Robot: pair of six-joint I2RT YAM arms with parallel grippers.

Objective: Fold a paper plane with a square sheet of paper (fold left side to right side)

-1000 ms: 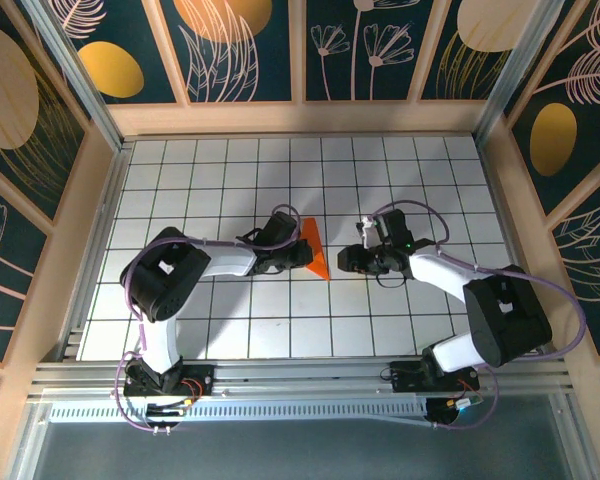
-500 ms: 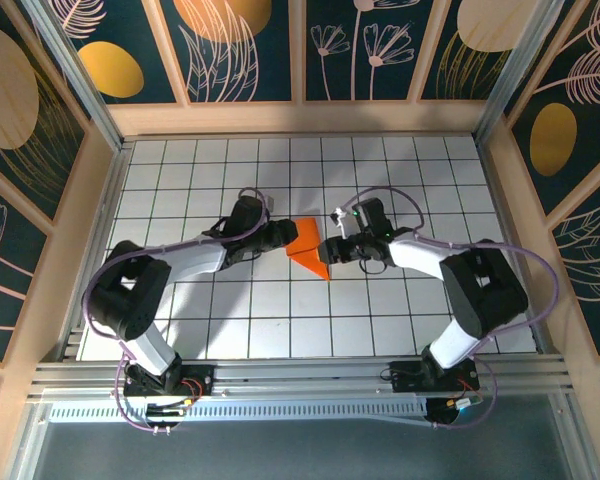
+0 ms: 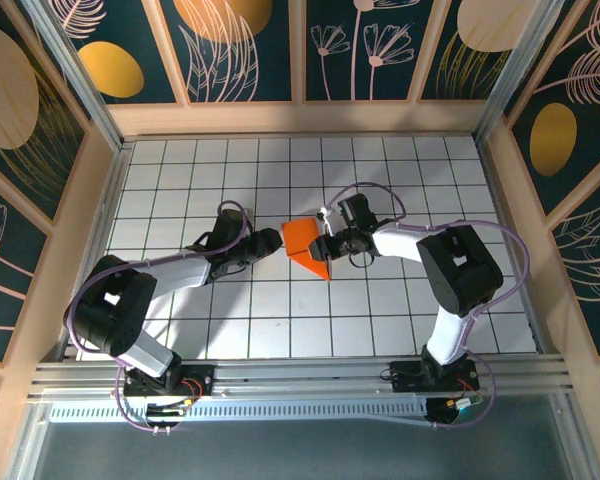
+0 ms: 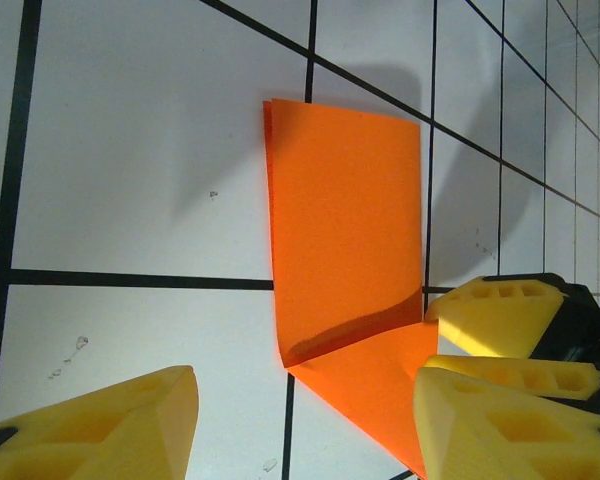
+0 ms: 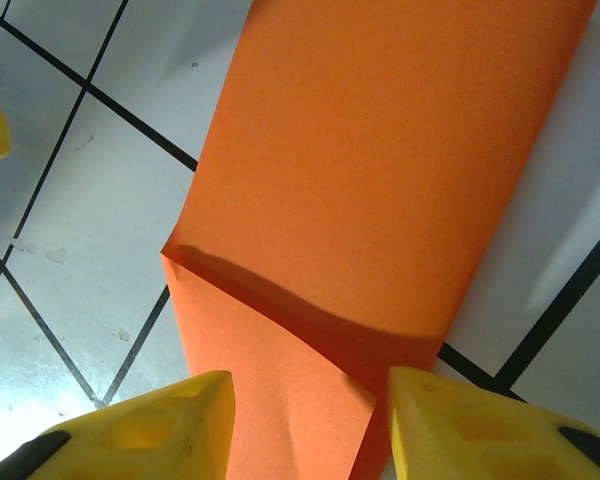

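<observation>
Folded orange sheet (image 3: 300,240) lies on the white gridded worktop (image 3: 180,190), between the two claws.

Sheet shape, top view: the far part is roughly rectangular and the near part narrows to a point. Left wrist view (image 4: 345,220): a shadowed crease runs across the sheet where those two parts meet. One far corner shows a doubled edge, so at least two layers there. Right wrist view (image 5: 380,170): same crease, and the paper narrows below it.

Left claw (image 3: 273,241): just left of the sheet, tips aimed at it. In its own camera (image 4: 305,385) the yellow fingers (image 4: 110,425) are spread wide with nothing gripped. The sheet's creased part sits ahead of the gap. One finger overlaps the narrow part in that view, and I can't tell if it actually touches.

Right claw (image 3: 323,247): at the sheet's right edge, over the narrow part. In its own camera (image 5: 310,380) the fingers (image 5: 460,420) are apart, one on each side of the narrow part. The paper stands up a little between them and is not pinched. The same claw shows in the left wrist view (image 4: 428,338), with its tips at the sheet's edge. Can't tell whether its tips rest on the worktop.

Both arms reach in toward the sheet from opposite sides. The claws are close together, with only the sheet between them.
</observation>
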